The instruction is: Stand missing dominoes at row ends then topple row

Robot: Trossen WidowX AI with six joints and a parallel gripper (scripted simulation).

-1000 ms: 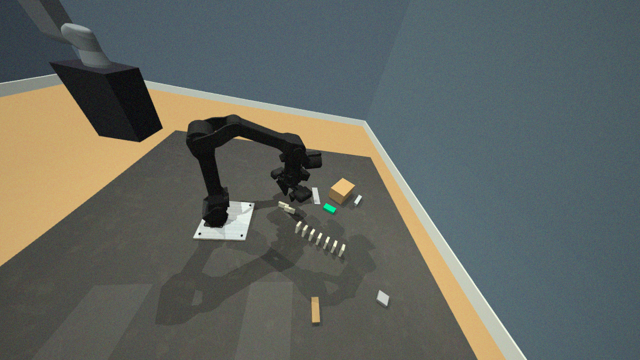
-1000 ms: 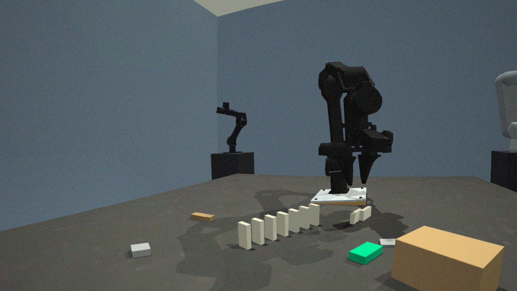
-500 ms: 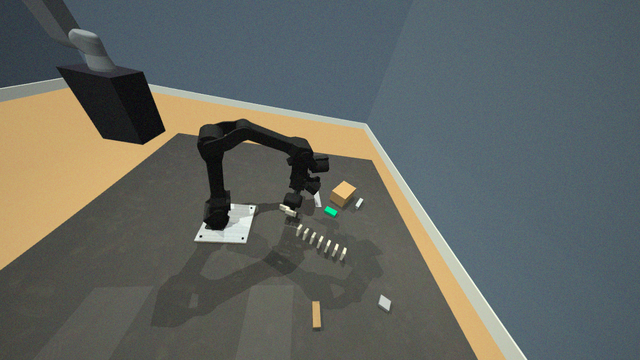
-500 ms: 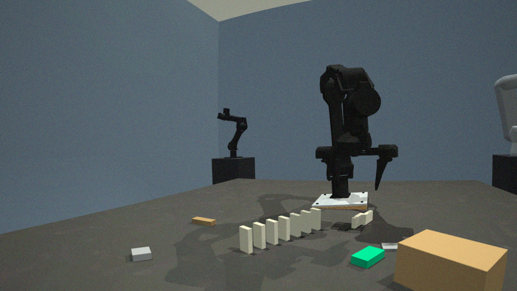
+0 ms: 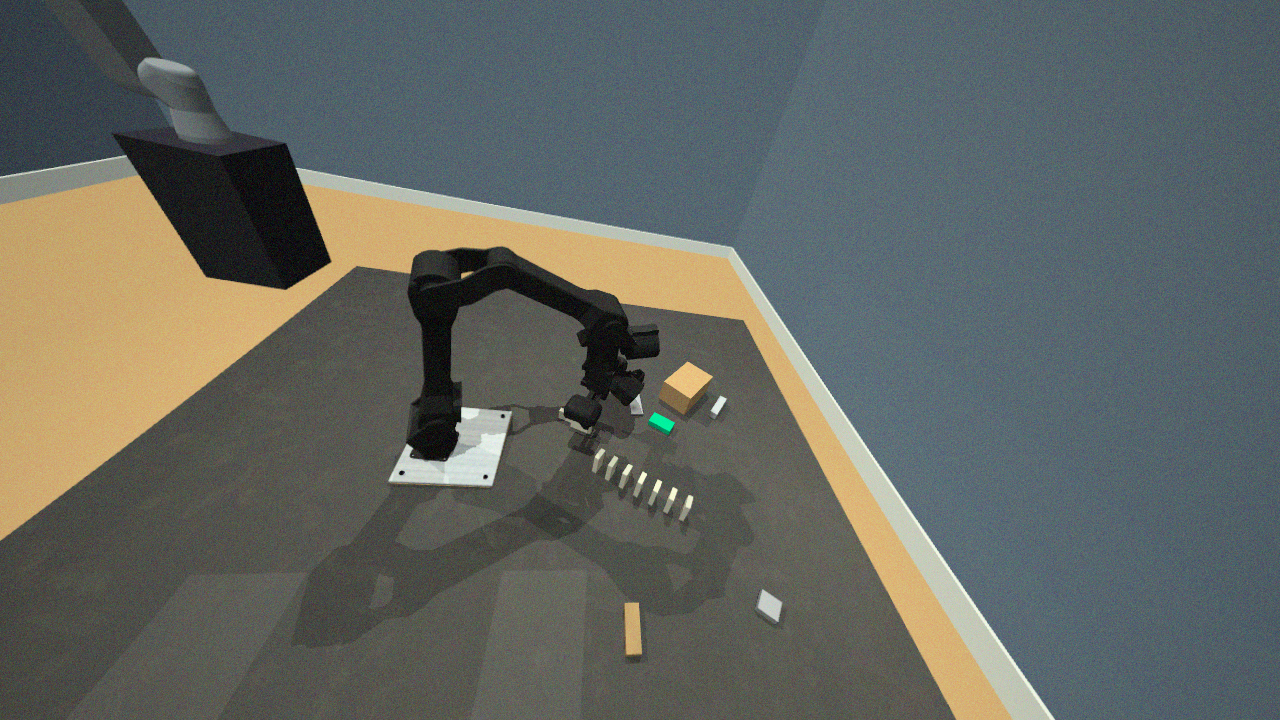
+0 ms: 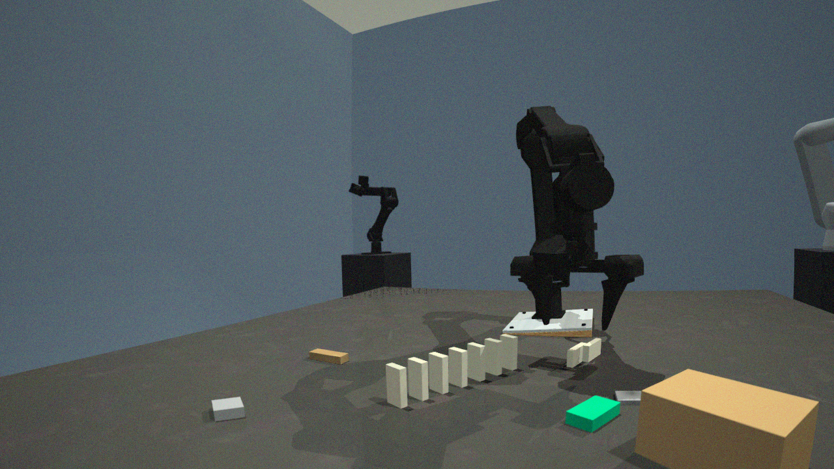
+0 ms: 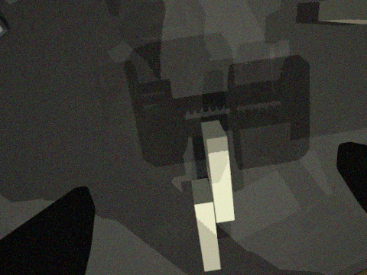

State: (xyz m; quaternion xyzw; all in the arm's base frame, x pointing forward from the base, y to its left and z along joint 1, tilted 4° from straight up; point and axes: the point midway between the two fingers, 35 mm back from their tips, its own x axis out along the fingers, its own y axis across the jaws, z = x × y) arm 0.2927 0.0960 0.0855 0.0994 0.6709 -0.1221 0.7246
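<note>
Several cream dominoes [image 5: 640,484] [image 6: 457,367] stand upright in a straight row on the dark table. Two more cream dominoes [image 6: 584,352] [image 7: 220,179] lie flat side by side, slightly offset, just beyond the row's end nearest the arm's base. My gripper [image 5: 604,398] [image 6: 580,312] [image 7: 216,176] is open and empty. It hangs right above the two lying dominoes, with one finger on each side and touching neither.
The arm's white base plate [image 5: 474,470] [image 6: 577,324] lies close behind the lying dominoes. A tan box [image 5: 687,386] [image 6: 722,419], a green block [image 5: 661,423] [image 6: 592,413] and a flat grey piece [image 6: 627,396] sit beside them. A tan bar [image 5: 632,628] [image 6: 328,355] and a grey block [image 5: 768,606] [image 6: 227,408] lie past the row's far end.
</note>
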